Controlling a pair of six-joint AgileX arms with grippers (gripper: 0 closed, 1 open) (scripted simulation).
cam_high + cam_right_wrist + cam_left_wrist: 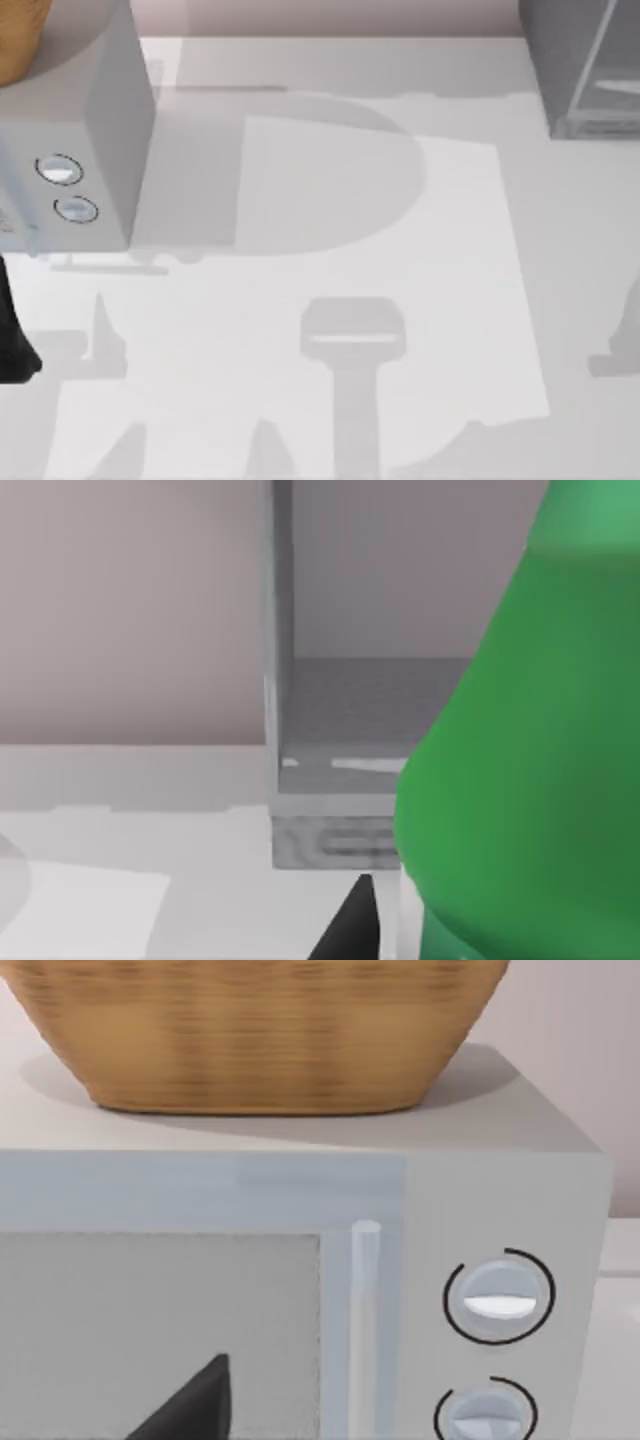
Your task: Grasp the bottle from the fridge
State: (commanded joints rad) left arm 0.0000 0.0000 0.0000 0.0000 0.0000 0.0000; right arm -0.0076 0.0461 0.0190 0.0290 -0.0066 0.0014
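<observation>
The green bottle (530, 780) looms very close in the right wrist view, out in front of the fridge (340, 780). My right gripper (400, 930) is shut on the bottle; one dark fingertip (350, 925) shows beside its body, the other is hidden behind it. In the top view the fridge (580, 70) stands at the table's far right corner, dark grey with a pale panel. My left gripper (190, 1410) is parked facing the microwave front, and the left arm (15, 345) sits at the table's left edge.
A light grey microwave (90, 150) with two round dials (60, 170) stands at the far left, with a wicker basket (260, 1030) on top. A pale patch of light covers the table's middle.
</observation>
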